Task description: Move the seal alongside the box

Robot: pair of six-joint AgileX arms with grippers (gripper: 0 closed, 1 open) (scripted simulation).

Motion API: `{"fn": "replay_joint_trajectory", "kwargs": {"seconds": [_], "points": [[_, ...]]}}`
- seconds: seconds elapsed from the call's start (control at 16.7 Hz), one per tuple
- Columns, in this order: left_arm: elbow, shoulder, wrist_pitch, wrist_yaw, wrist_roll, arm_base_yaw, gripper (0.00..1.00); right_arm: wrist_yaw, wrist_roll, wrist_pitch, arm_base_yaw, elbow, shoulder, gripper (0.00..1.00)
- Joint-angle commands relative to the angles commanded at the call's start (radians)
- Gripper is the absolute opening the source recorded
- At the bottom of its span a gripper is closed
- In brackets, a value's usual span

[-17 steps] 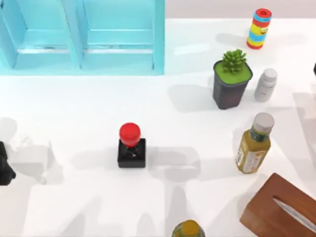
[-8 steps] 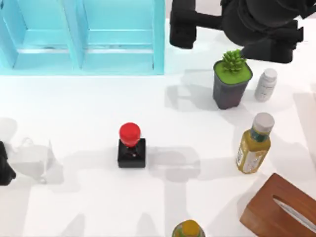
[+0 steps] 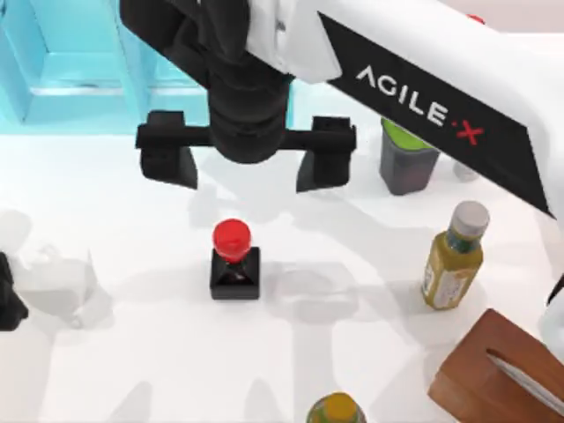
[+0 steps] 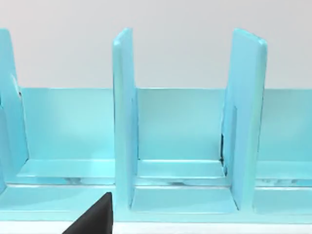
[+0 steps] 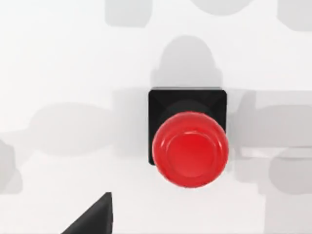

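Observation:
The seal point(image 3: 234, 261), a black square block with a round red knob, stands upright on the white table left of centre; the right wrist view looks straight down on the seal point(image 5: 188, 142). My right gripper point(image 3: 247, 163) hangs above the table just behind the seal, open, with its two black fingers point(image 3: 167, 160) spread wide and nothing between them. The brown box point(image 3: 493, 370) with its white tissue slit lies at the table's front right corner, far from the seal. My left gripper point(image 3: 7, 304) sits parked at the table's left edge.
A light-blue cabinet point(image 3: 79, 79) fills the back left, and the left wrist view faces the cabinet point(image 4: 185, 146). An olive-yellow bottle point(image 3: 454, 260) stands between the seal and the box. A dark plant pot point(image 3: 407, 167) is behind it. A yellow bottle top point(image 3: 335, 410) pokes in at the front edge.
My right arm has swung in from the back right, across the table to the left, and its open gripper now hovers just behind the seal. The seal has not moved.

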Motion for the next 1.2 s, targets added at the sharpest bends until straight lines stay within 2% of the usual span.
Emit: {"fn": "replay_joint_trajectory", "kwargs": {"seconds": [0.24, 0.66, 0.84, 1.2], "points": [[0.0, 0.0, 0.0, 0.0, 0.0, 0.0, 1.0, 0.01, 0.047, -0.076, 0.045, 0.128, 0.125, 1.0], [0.0, 0.0, 0.0, 0.0, 0.0, 0.0, 1.0, 0.009, 0.048, -0.075, 0.043, 0.13, 0.132, 1.0], [0.0, 0.0, 0.0, 0.0, 0.0, 0.0, 1.0, 0.009, 0.04, -0.005, 0.038, 0.059, 0.129, 1.0], [0.0, 0.0, 0.0, 0.0, 0.0, 0.0, 1.0, 0.007, 0.022, 0.276, 0.02, -0.217, 0.13, 1.0]]}}
